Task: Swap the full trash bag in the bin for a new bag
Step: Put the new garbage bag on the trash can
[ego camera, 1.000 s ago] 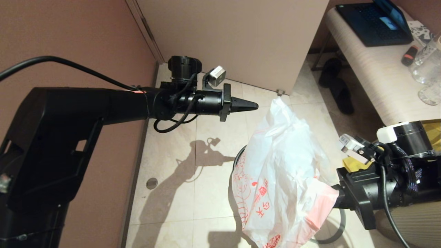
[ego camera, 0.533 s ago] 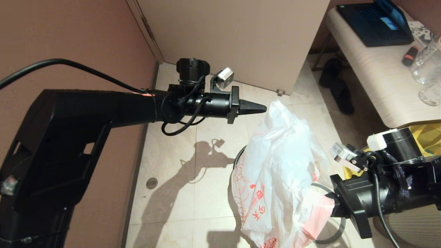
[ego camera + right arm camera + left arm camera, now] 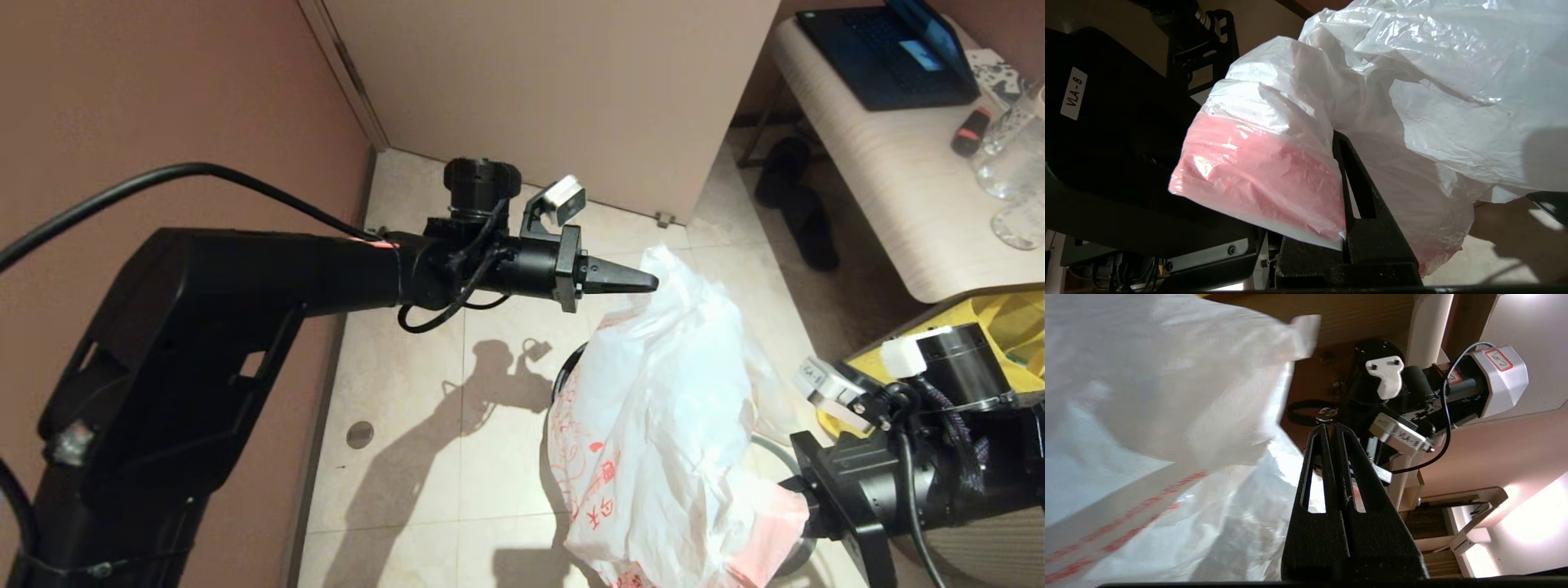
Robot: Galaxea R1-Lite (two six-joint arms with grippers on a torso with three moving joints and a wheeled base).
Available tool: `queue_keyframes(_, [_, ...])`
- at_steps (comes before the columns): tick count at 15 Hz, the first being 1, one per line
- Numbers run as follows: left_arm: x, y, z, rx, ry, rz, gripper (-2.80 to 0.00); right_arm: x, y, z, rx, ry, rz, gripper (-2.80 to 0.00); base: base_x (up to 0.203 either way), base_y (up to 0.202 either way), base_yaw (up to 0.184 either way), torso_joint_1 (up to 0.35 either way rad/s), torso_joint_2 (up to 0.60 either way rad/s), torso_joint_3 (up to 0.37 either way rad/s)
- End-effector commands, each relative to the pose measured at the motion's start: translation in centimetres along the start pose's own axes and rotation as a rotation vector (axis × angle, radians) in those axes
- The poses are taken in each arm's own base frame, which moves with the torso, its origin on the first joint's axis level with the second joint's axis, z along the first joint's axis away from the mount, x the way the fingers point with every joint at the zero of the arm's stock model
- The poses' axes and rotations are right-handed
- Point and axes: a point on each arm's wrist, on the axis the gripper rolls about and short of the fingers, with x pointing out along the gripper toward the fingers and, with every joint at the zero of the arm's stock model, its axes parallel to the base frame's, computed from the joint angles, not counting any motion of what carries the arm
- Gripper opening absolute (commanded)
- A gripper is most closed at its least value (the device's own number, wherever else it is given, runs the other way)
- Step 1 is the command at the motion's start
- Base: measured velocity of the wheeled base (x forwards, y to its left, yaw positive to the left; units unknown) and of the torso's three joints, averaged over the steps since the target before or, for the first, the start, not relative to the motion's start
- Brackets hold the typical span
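Two tools in service, one bag between them. My right tool (image 3: 796, 494), near right, is clenched on the pink band of the new bag (image 3: 661, 408), the white one with the red cartoon drawing; the right wrist view shows the film pinched in the jaws, presumably so the mouth can be stretched over the bin (image 3: 563, 380). Of the bin only the rim shows, a dark arc at the bag's left edge and a grey one at its right, the bag hanging draped over it. My left tool (image 3: 645, 282), held level at centre, is closed on nothing, its tip just beside the bag's upper peak; I judge it poised to take the opposite edge. The full trash bag is not visible. Floor (image 3: 424, 425): pale beige tiles, carrying my arm's shadow. Room: brown-pink wall (image 3: 163, 82) left, pale panel (image 3: 555, 82) far centre. Tabletop (image 3: 882, 171) far right, carrying a laptop (image 3: 886, 53) and glasses (image 3: 1012, 163). Dark slippers (image 3: 796, 200) beneath it. Yellow tote (image 3: 1012, 314) right.
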Motion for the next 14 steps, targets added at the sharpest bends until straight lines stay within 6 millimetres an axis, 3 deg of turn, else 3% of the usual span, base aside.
queue_keyframes(1, [1.2,3.9,-1.6,-0.055,0.026,-0.006,-2.80,-0.3,0.4,0.1,-0.017,-0.013,0.011,-2.80,0.000,0.000,0.000,0.000,0.00,0.000])
queue_keyframes(4, [2.8,6.5,-3.1,-0.080,0.041,-0.002,-2.80,-0.2,0.4,0.1,-0.014,-0.014,0.017,-2.80,0.000,0.000,0.000,0.000,0.00,0.000])
queue_keyframes(7, [4.4,7.8,-4.2,-0.105,0.017,0.084,-2.80,-0.2,0.3,0.1,-0.012,-0.014,0.021,-2.80,0.000,0.000,0.000,0.000,0.00,0.000])
queue_keyframes(11, [4.6,9.5,-5.7,-0.202,0.047,0.119,-2.80,-0.3,0.4,-0.6,0.009,-0.008,0.024,-2.80,0.000,0.000,0.000,0.000,0.00,0.000])
queue_keyframes(14, [5.2,10.7,-7.4,-0.251,0.070,0.234,-2.80,-1.0,-0.7,-1.3,0.048,-0.035,0.022,-2.80,0.000,0.000,0.000,0.000,0.00,0.000])
